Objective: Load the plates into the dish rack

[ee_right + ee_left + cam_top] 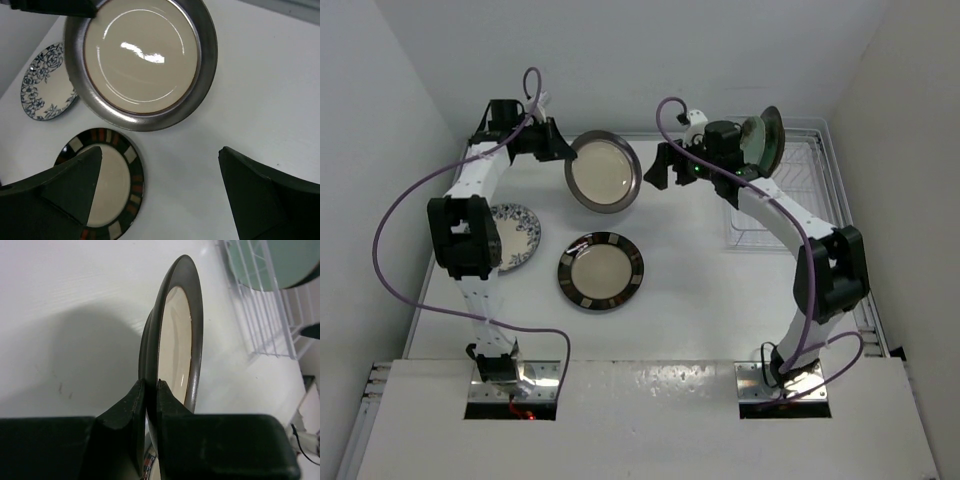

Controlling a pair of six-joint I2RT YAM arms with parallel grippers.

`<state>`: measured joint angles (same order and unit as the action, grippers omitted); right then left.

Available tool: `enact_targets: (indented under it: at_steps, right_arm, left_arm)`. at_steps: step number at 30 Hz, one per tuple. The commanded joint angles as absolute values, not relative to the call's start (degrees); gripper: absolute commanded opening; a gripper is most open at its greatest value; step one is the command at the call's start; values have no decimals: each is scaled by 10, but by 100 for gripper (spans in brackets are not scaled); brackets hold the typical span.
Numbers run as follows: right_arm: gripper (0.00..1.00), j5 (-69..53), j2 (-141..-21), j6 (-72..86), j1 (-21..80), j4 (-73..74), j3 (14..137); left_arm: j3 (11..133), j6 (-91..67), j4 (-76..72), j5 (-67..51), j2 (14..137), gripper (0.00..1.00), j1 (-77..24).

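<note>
My left gripper (560,148) is shut on the rim of a cream plate with a dark rim (603,172) and holds it tilted on edge above the table. In the left wrist view, the fingers (132,405) pinch that plate (176,335). My right gripper (665,175) is open and empty, just right of this plate, and hovers over bare table (160,155). The brown-striped plate (601,271) and the white-blue floral plate (516,236) lie flat on the table. The white wire dish rack (802,172) stands at the back right with a mint green plate (767,136) upright in it.
White walls close the table on the left, back and right. The right wrist view shows the held plate (142,55), the striped plate (117,185) and the floral plate (44,82). The rack (260,315) lies beyond the held plate in the left wrist view.
</note>
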<state>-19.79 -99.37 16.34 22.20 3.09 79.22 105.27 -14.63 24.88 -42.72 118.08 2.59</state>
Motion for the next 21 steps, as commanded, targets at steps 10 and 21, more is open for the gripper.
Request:
enact_targets:
  at_steps: [10, 21]
  right_arm:
    - [94, -318, -1040, 326, 173, -120, 751]
    - [0, -374, -1050, 419, 170, -254, 713]
  left_arm:
    - [1049, -185, 208, -713, 1071, 0, -1]
    - [1013, -156, 208, -740, 1044, 0, -33]
